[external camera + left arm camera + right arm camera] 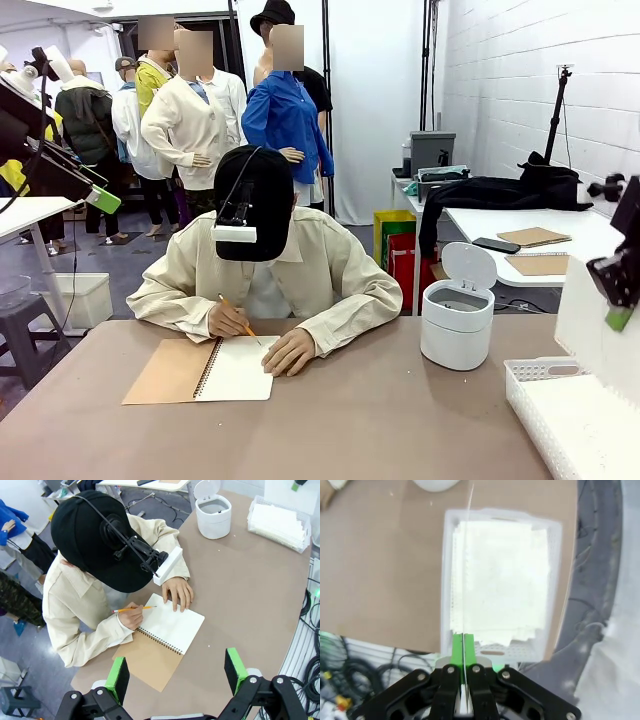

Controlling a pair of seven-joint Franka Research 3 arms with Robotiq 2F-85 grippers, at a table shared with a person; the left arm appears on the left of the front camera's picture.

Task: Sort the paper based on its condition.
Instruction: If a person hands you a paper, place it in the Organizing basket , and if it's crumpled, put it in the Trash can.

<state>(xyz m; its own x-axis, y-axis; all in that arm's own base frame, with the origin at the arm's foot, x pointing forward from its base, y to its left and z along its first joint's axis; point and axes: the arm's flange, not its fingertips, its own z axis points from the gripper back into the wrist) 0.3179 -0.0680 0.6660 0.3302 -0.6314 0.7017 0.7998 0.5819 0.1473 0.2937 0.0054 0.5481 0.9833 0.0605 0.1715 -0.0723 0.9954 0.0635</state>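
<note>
Paper [468, 555] hangs edge-on between the pads of the right gripper [463, 652], which is pinched fully together on the sheet's edge; in the front view the same sheet [590, 330] shows as a flat white panel at the right, held up above the white basket [525, 385]. More sheets lie stacked inside that basket [505, 590], some with torn or uneven edges at the near end. The basket sits at the right near corner of the table [380, 420], with a small white bin [457, 320], lid up, just to its left and farther off.

The left gripper [175, 672] hovers with its jaws wide apart and nothing between them, above the near left part of the table, tilted toward a spiral notebook [167, 635] on which the person [265, 260] writes with a pencil [135, 608].

A single sheet like this is very light and limp, so it will likely sway and fold with any quick move, and it tears easily if pulled. Holding it at one edge, as now, seems best; a flat sheet on the table would be hard to pick up
</note>
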